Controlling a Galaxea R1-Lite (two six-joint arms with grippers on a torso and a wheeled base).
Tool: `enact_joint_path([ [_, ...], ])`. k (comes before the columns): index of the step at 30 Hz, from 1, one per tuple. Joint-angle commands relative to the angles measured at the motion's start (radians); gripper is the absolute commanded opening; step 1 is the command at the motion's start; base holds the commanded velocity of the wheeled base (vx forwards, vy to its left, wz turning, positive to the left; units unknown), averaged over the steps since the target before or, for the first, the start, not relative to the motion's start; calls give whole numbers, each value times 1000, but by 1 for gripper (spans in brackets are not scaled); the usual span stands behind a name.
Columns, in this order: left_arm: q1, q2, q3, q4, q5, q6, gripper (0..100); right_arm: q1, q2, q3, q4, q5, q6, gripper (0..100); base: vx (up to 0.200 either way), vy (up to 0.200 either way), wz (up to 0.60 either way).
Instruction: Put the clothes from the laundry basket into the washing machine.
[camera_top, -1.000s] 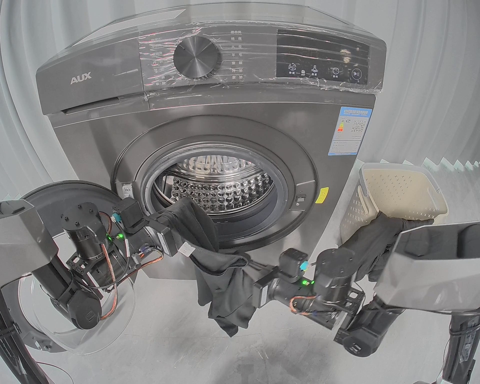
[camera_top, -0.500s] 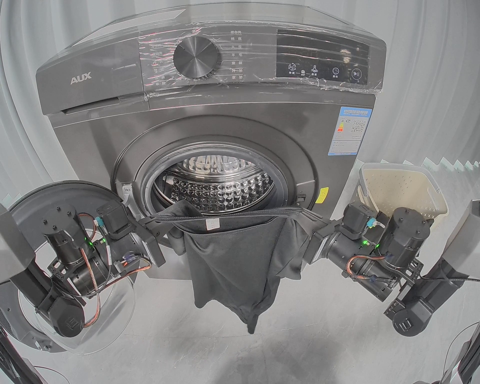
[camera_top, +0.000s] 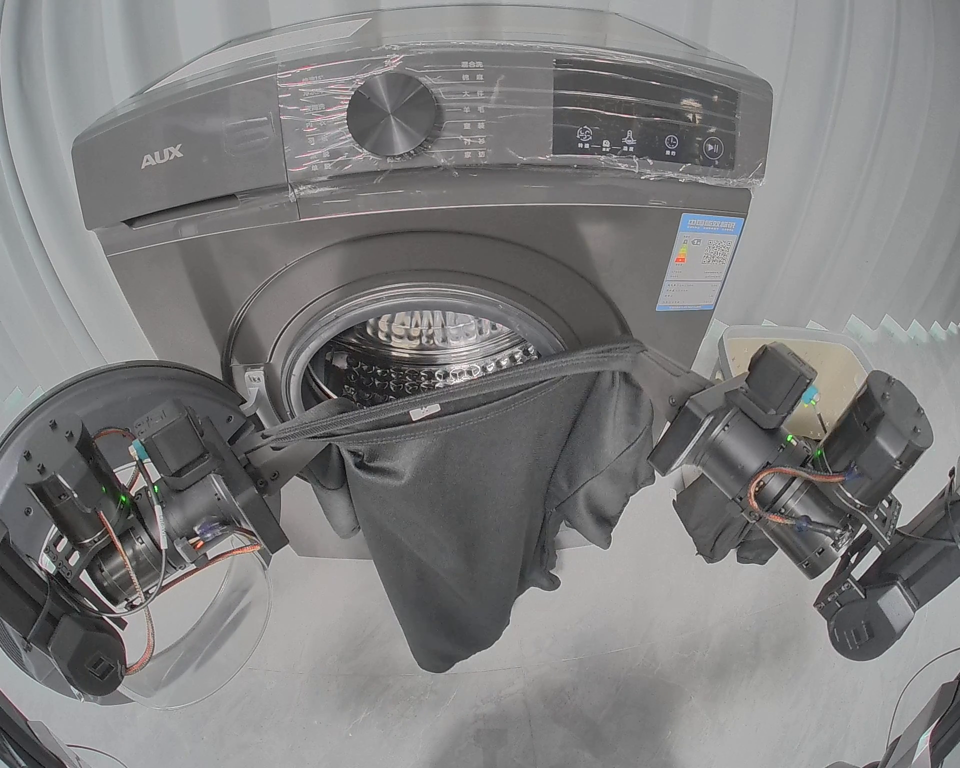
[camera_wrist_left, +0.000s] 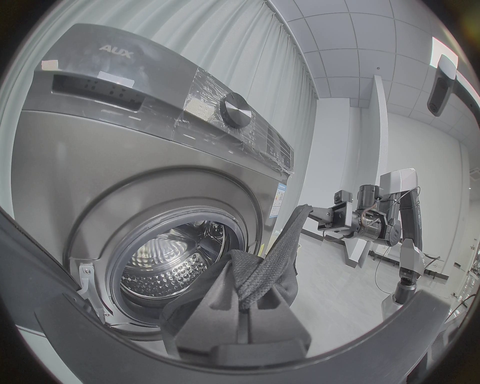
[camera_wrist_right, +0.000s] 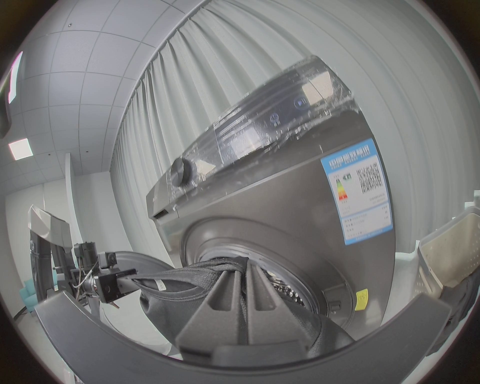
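Nearest, a dark garment (camera_top: 470, 500) hangs spread between the two arms. Its band is pulled into a taut line and the rest droops toward the floor. It is in front of the opening, not yet inside.

The left gripper (camera_top: 272, 445) is closed tight on the band's left end, low and just beside the open door (camera_top: 90, 400). The right gripper (camera_top: 662, 378) is closed tight on the right end, higher, just right of the opening.

Behind the cloth stands the washing machine (camera_top: 420, 230). The part of its drum (camera_top: 440, 345) that shows holds no clothes. Far right, partly behind the right arm, is the basket (camera_top: 745, 340), with another dark cloth (camera_top: 720, 525) hanging down its near side.

The step in hand looks like the transfer: one piece is lifted and spread, ready to load. The next move likely calls for both arms to draw closer together and push forward through the opening. The hanging tail must be lifted over the lip before the arms let go, or it may snag on the seal or spill out.
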Motion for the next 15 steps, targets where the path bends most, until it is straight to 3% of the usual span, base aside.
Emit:
enact_joint_path([
  [1,7,-21,3,0,3,-1,0,1,-25,-25,-1,-2,-1,0,0,0,0],
  [8,21,-21,-2,0,1,-1,0,5,-33,-44,-1,-35,1,0,0,0,0],
  [15,51,-24,-12,0,-20,-1,0,5,-31,-71,-1,-39,4,0,0,0,0],
])
